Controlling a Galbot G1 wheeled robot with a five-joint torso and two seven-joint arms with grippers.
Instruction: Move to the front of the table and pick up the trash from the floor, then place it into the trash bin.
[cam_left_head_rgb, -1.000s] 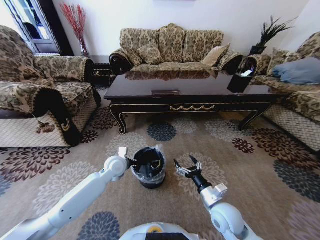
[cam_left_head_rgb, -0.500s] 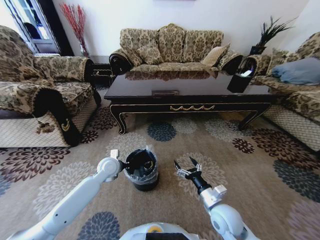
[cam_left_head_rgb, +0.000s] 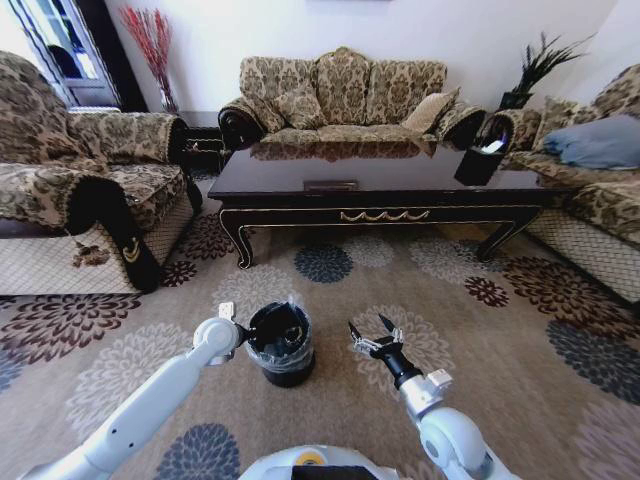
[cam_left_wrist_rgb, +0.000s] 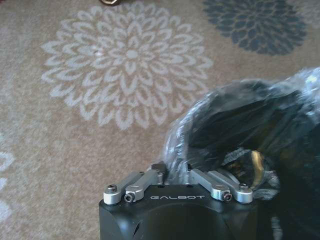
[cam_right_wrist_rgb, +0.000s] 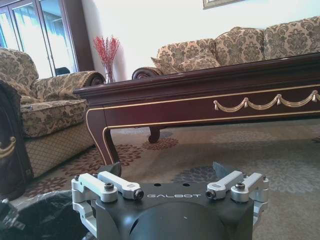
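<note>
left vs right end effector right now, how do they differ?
The left end effector is shut on the trash bin, at its lined rim; the right end effector is open and empty. Left touches the bin; right hangs apart from it, pointing toward the table. Both sit low over the carpet.

Head looks down; wrists sit low (left perhaps nearest), sharing the trash bin (cam_left_head_rgb: 279, 342).

Open flowered carpet (cam_left_head_rgb: 470, 330) lay around my spread right claw (cam_left_head_rgb: 372, 333); the small black plastic-lined bin (cam_left_head_rgb: 280, 343) stood just left, the glossy dark coffee table (cam_left_head_rgb: 380, 185) blocked ahead.
</note>
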